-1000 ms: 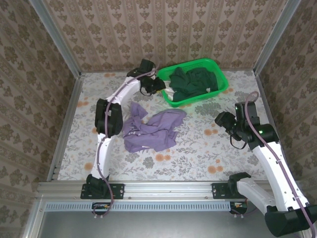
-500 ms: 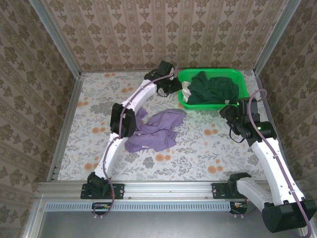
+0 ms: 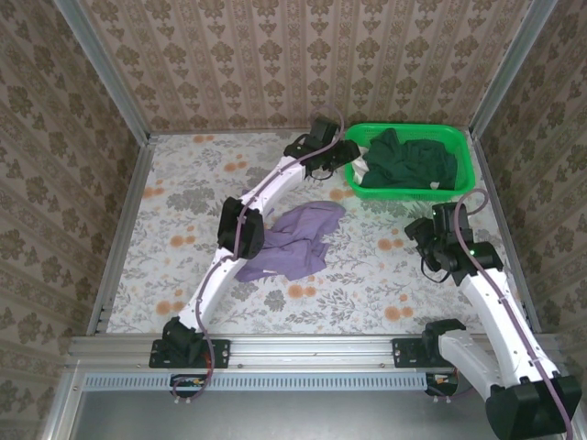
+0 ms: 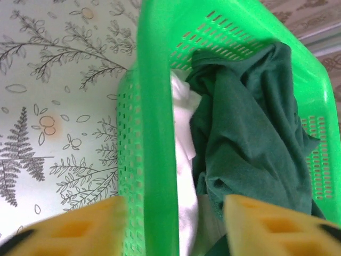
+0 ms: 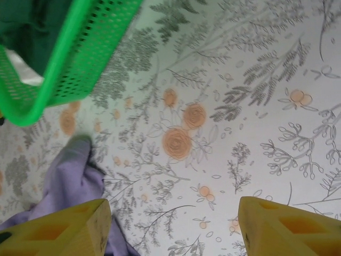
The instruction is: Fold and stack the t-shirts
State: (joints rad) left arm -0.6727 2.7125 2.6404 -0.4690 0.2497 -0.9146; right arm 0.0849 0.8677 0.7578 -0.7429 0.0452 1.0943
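Though blurred, left tool (image 4: 173, 226) seemingly agape astride basket (image 4: 154, 106)

Test booth, wallpapered walls (image 3: 275, 55), aluminium frame (image 3: 293, 346)

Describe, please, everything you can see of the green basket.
The green basket is bright plastic with a smooth rim and perforated walls. It sits upright at the far right corner of the table, holding crumpled dark green t-shirts and some white cloth. The left gripper stands open astride its left rim.
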